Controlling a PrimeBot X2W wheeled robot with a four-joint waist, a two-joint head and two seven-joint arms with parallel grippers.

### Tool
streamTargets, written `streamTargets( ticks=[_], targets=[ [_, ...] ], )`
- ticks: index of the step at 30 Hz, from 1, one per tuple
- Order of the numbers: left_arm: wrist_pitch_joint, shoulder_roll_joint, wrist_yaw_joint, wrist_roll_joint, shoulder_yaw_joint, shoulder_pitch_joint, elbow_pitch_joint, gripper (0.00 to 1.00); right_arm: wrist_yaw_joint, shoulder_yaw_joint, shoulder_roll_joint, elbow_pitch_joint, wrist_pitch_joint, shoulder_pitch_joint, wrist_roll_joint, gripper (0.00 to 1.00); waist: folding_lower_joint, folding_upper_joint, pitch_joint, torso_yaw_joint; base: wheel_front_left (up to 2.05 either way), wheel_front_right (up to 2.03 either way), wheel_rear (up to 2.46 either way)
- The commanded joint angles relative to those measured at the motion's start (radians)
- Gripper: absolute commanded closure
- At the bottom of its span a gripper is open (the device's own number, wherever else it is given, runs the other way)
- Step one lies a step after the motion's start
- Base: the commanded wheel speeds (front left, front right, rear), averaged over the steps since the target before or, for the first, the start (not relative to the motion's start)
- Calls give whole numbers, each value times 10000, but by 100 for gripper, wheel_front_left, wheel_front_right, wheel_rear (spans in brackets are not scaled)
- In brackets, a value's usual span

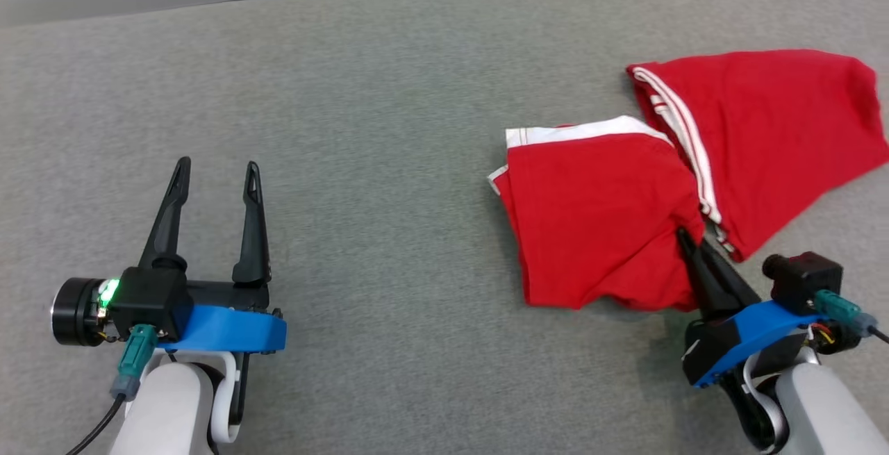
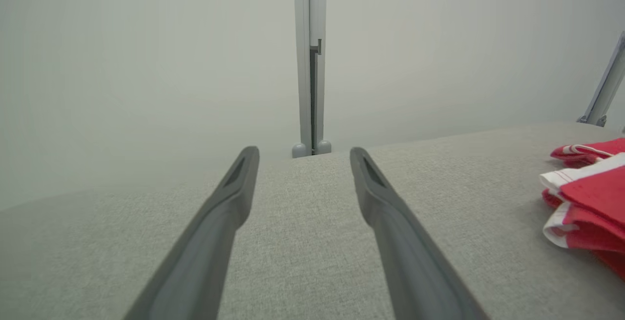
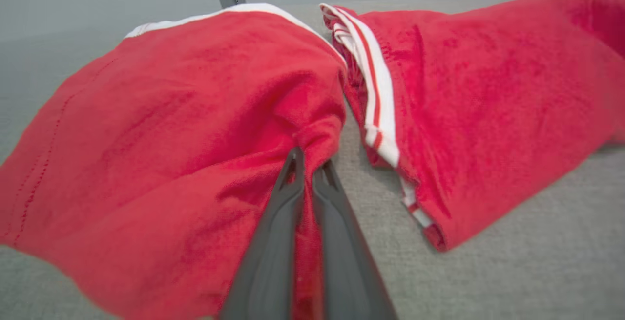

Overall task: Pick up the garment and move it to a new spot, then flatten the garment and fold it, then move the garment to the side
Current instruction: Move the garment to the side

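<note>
While the right hand (image 1: 692, 241) pinches tight a fold of the red cotton shorts with white stripes (image 1: 597, 219), they lie ahead of it on the grey fabric counter (image 1: 389, 128), folded into a squarish packet; the left hand (image 1: 217, 176), splayed wide and empty, sits well apart.

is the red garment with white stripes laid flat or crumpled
Neither: the red garment with white stripes lies folded into a fairly flat packet on the grey fabric surface, with the right gripper shut on a pinched fold.
</note>
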Motion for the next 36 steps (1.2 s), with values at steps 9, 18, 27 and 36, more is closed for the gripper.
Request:
streamTargets(
  ticks=[9, 18, 27, 36],
  targets=[
    [208, 222, -114, 207, -231, -556, -460, 0, 3, -575, -427, -256, -17, -1221, -50, 100, 0, -1, 648, -715, 0, 0, 0],
    [560, 492, -230, 388, -456, -1036, -880, 0, 3, -1180, -1087, -277, -561, -3114, -300, 100, 0, -1, 1420, -1180, 0, 0, 0],
    [646, 523, -343, 487, -740, -1477, -993, 0, 2, -3189, -689, 1518, -809, -3488, -876, 100, 0, -1, 2035, -1076, 0, 0, 0],
    [579, 563, -389, 494, -889, -1683, -830, 0, 3, -4313, 65, 2973, -1172, -3797, -1649, 18, 0, -1, 2197, -989, 0, 0, 0]
  ],
)
